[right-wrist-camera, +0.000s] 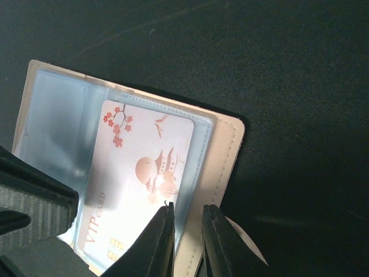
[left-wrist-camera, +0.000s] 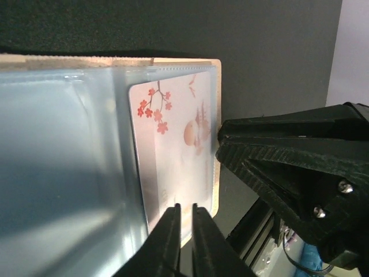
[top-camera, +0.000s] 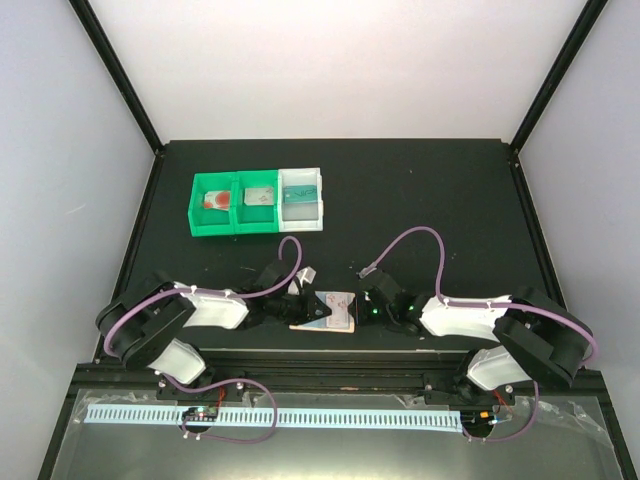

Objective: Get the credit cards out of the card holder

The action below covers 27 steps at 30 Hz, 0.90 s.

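Left claw hovered over the VIP card; it looked stiff and slick. Right claw, narrow, clamped the soft card holder.

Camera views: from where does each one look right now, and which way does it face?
Top external: above and behind the bases, facing down over the table; left arm, right arm, card holder and bins show.
Left wrist: on the left arm, looking along the left hand at the blossom card in the holder's pocket; the right hand shows too.
Right wrist: on the right arm, facing the same card; its own fingers show at the bottom.
Shared: both wrist views see that card.
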Motion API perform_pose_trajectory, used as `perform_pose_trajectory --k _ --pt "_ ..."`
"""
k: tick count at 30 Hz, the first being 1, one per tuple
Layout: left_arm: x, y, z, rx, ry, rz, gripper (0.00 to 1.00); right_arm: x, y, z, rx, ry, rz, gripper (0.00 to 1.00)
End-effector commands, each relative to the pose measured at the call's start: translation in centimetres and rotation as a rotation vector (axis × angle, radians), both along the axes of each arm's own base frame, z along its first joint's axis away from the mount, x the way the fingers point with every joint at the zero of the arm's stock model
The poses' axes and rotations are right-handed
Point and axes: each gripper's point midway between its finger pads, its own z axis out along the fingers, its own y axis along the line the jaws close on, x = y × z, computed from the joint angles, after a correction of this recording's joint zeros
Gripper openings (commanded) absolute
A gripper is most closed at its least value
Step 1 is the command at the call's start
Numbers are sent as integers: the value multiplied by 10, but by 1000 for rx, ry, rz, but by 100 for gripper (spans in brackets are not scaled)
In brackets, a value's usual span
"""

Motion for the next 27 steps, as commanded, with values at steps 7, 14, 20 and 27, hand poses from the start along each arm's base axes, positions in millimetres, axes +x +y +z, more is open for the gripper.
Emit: perform_pose_trajectory --k 7,14,20,27 --pt "1 10 9 50 -58 1 33 -7 -5 5 -90 36 54 16" --pt "-2 17 -4 60 -33 1 45 -13 16 15 20 92 76 20" --pt "-7 16 -12 47 -12 -17 45 -15 20 -1 29 137 57 19" --pt "-12 15 -14 10 3 -17 40 -15 16 -15 -4 151 40 16"
